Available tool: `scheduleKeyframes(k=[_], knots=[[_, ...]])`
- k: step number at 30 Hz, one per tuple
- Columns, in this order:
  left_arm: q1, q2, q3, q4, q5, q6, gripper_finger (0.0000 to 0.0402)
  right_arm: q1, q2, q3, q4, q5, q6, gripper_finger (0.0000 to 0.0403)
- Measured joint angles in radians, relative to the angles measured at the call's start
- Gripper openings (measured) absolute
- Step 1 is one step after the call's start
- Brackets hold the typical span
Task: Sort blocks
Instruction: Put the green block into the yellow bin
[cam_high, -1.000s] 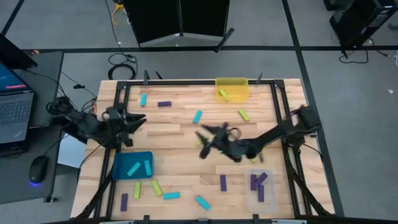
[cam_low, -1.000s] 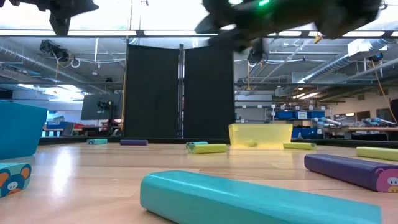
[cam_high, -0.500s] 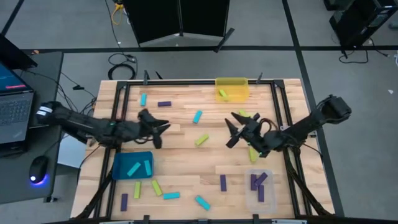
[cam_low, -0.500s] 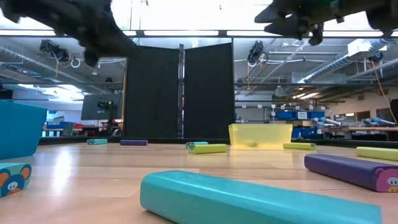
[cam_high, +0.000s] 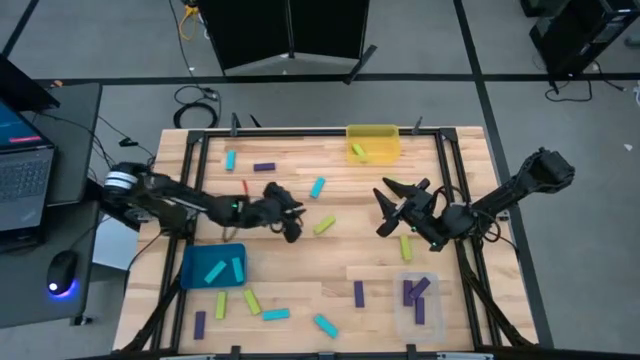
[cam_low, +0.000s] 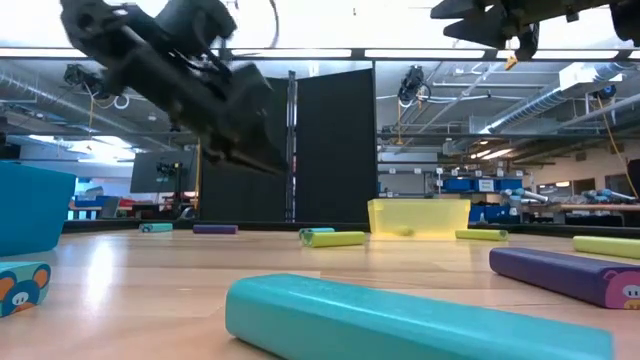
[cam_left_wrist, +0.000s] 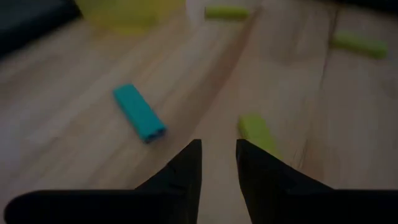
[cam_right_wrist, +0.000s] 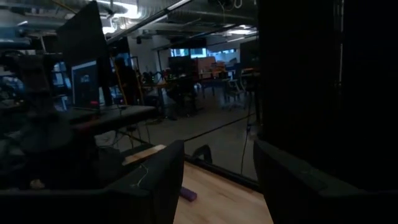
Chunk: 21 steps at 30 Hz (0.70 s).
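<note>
Small cyan, purple and yellow-green blocks lie flat, scattered over the wooden table. My left gripper (cam_high: 295, 227) (cam_left_wrist: 219, 150) slants down near the table's middle, its fingers narrowly open with nothing between them. A yellow-green block (cam_high: 323, 225) (cam_left_wrist: 258, 132) lies just beyond its fingertips, and a cyan block (cam_high: 318, 187) (cam_left_wrist: 140, 113) a little farther off. My right gripper (cam_high: 392, 203) (cam_right_wrist: 217, 163) hangs open above the table right of centre, roughly level, holding nothing.
A yellow bin (cam_high: 372, 142) stands at the far edge, a teal bin (cam_high: 212, 265) holding cyan blocks at the near left, and a clear bin (cam_high: 418, 300) holding purple blocks at the near right. More blocks lie along the near edge (cam_high: 275, 314).
My left gripper has swung out from the table's left side toward its middle, sinking and tipping its fingers downward toward the yellow-green block. My right gripper has drawn back from the middle toward the right edge and risen a little.
</note>
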Motion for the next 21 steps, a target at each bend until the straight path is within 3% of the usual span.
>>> scheduleKeyframes(k=[5,14,21], knots=[[0.000,0.127,0.079,0.004,0.099,0.024,0.0166,0.043,0.000,0.000,-0.002,0.030,0.017,0.0203],[0.000,0.241,0.159,0.007,0.157,0.023,0.0311,0.060,0.002,0.000,-0.009,0.053,0.038,0.0203],[0.000,0.336,0.219,0.005,0.190,0.022,0.0347,0.058,0.002,0.000,-0.011,0.057,0.036,0.0203]])
